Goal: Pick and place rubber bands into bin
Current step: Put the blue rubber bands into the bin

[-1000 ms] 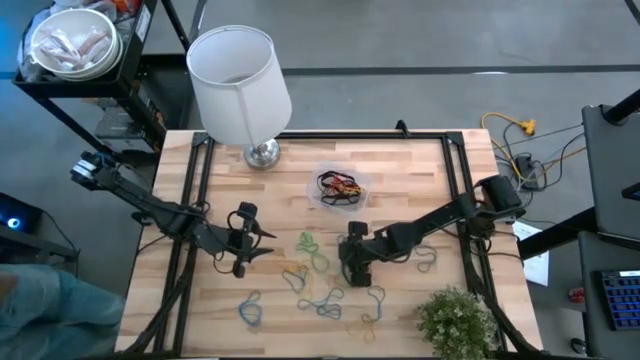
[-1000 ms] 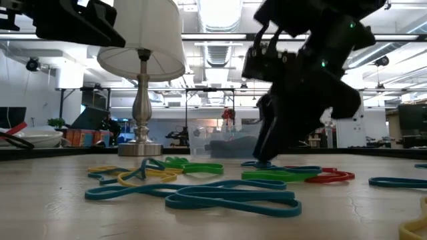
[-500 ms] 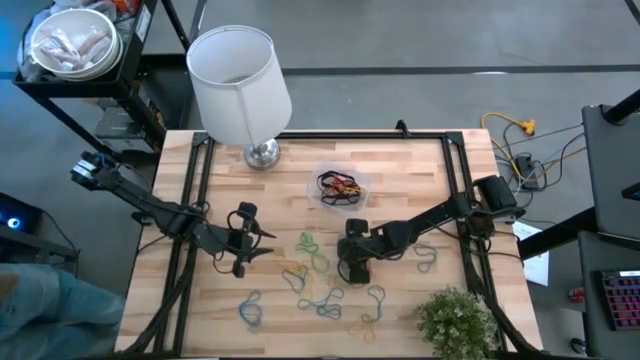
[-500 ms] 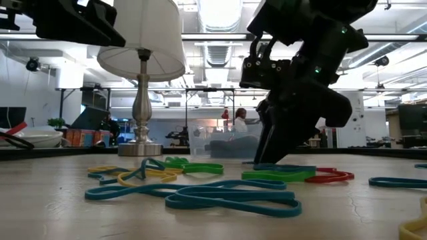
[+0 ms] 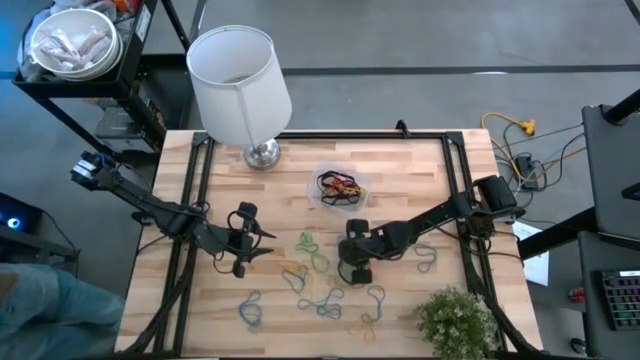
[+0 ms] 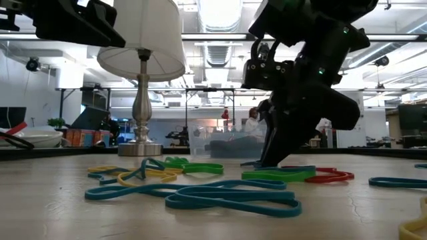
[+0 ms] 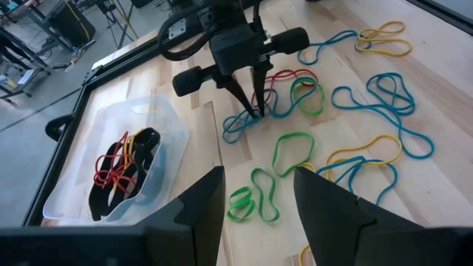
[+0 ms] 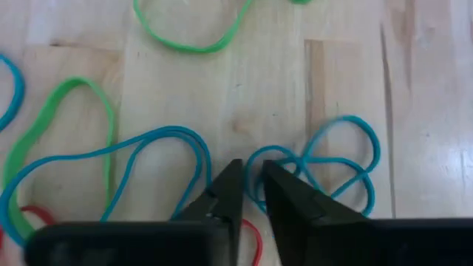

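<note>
Right gripper (image 8: pixel 251 193) down on bench (image 5: pixel 420 170), fingers narrow, pinching blue rubber band (image 8: pixel 325 166) just near of bin (image 5: pixel 341 187). Could snag tangled neighbours or slip free. Left gripper (image 5: pixel 243 241) idle, half open.

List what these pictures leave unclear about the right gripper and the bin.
- Right gripper: right wrist view shows its tips almost together at a blue rubber band; whether it's pinched is unclear.
- Low view: the gripper body hides the contact.
- Bin: high view shows tangled bands; too small to count.
</note>
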